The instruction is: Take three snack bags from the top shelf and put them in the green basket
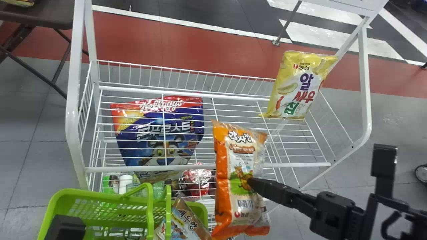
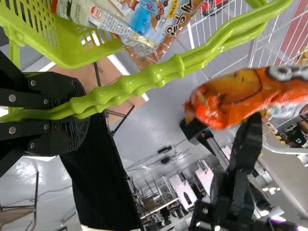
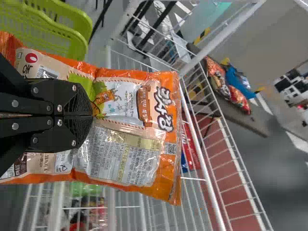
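Note:
My right gripper [image 1: 253,183] is shut on an orange snack bag [image 1: 230,200], held upright in front of the shelf rack, just right of the green basket [image 1: 100,196]. In the right wrist view the gripper [image 3: 91,115] pinches the middle of the orange bag [image 3: 159,144]. My left gripper [image 1: 65,228], at the bottom left, is shut on the basket's handles; in the left wrist view the gripper [image 2: 79,113] clamps both handle bars. A brown snack bag [image 1: 186,221] lies in the basket. A yellow snack bag [image 1: 297,86] leans at the top shelf's right end.
The white wire rack's top shelf [image 1: 206,168] spans the middle. A blue cereal bag [image 1: 160,136] shows through its wires, with several items lower down. A dark folding table [image 1: 40,15] stands at the back left. The rack's right post [image 1: 365,83] rises beside the yellow bag.

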Tool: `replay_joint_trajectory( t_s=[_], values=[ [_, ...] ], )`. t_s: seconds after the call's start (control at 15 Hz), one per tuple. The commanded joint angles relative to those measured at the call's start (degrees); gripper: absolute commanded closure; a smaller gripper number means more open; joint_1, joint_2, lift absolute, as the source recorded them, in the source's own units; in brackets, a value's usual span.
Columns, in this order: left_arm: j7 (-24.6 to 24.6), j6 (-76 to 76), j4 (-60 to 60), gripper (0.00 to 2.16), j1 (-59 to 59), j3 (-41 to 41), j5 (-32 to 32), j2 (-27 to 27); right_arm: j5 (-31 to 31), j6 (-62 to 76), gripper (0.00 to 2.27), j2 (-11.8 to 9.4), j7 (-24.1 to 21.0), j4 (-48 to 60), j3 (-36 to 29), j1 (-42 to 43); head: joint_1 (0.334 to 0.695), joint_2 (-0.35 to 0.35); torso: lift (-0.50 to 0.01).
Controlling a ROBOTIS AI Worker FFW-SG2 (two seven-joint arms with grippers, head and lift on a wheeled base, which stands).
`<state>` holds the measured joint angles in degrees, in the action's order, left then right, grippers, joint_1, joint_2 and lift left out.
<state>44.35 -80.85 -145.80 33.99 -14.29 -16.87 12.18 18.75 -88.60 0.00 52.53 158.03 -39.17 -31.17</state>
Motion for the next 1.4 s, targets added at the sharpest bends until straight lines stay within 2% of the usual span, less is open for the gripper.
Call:
replay_joint_trajectory(
  t_s=[0.0, 0.07, 0.2, 0.33, 0.47, 0.6, 0.73, 0.93, 1.0, 1.07, 1.13, 1.2, 1.33],
  values=[
    [-0.1, 0.0, 0.0, 2.02, -0.1, -0.1, 0.0, -0.2, -0.9, -1.5, 2.25, 0.1, 0.7, 1.1, 0.8, -3.7, 0.695, -0.35, -0.037],
    [-0.1, 0.0, 0.1, 2.02, -0.2, -0.2, 0.0, -0.4, -2.4, -1.5, 2.25, 0.1, 0.7, 0.4, 3.9, -4.9, 0.695, -0.35, -0.037],
    [-0.2, 0.4, 0.3, 2.02, -1.2, -0.6, 0.0, -1.1, -10.7, -1.5, 2.25, -0.4, 0.7, -2.1, 14.2, -6.0, 0.695, -0.35, -0.037],
    [-0.2, -0.1, 0.4, 2.02, -1.7, -0.7, 0.0, -1.2, -12.8, -1.5, 2.25, -2.3, 0.0, -5.6, 21.0, -6.7, 0.695, -0.35, -0.037],
    [-0.1, -0.1, 0.4, 2.02, -1.8, -0.4, 0.0, -1.1, -16.2, -1.5, 2.25, -3.2, -0.6, -7.8, 28.1, -6.7, 0.695, -0.35, -0.037],
    [0.0, -0.1, 0.4, 2.02, -1.7, -0.2, -0.3, -1.0, -16.9, -1.5, 2.25, -4.1, -0.8, -9.8, 33.1, -6.2, 0.695, -0.35, -0.037],
    [0.1, -0.1, 0.4, 2.02, -1.7, -0.2, -0.3, -1.0, -16.0, -1.5, 2.25, -4.3, -0.4, -11.2, 36.4, -5.9, 0.695, -0.35, -0.037],
    [0.4, -0.1, 0.5, 2.02, -1.7, -0.2, -0.3, -1.1, -13.5, -1.5, 2.25, -4.2, 0.5, -12.2, 37.0, -5.0, 0.695, -0.35, -0.037],
    [0.5, -0.1, 0.4, 2.02, -1.5, -0.2, -0.4, -1.0, -13.5, -1.5, 2.17, -4.2, 0.5, -13.4, 36.7, -4.2, 0.695, -0.35, -0.037],
    [0.6, 0.0, 0.3, 2.02, -1.3, -0.1, -0.4, -0.9, -13.7, -1.5, 1.6, -4.2, 0.3, -14.1, 36.3, -3.7, 0.695, -0.35, -0.037],
    [0.7, 0.0, 0.4, 2.02, -1.2, 0.0, -0.4, -0.9, -14.0, -1.5, 0.4, -4.2, -0.1, -14.1, 35.1, -3.8, 0.695, -0.35, -0.037],
    [0.6, 0.0, 0.3, 2.02, -1.2, 0.0, -0.3, -0.9, -13.9, -1.5, 0.0, -4.1, -0.2, -13.5, 33.5, -4.0, 0.695, -0.35, -0.037],
    [0.5, 0.0, 0.2, 2.02, -1.1, 0.0, -0.3, -0.9, -13.9, -1.5, 0.01, -4.0, -1.6, -11.7, 30.9, -5.4, 0.695, -0.35, -0.037]
  ],
)
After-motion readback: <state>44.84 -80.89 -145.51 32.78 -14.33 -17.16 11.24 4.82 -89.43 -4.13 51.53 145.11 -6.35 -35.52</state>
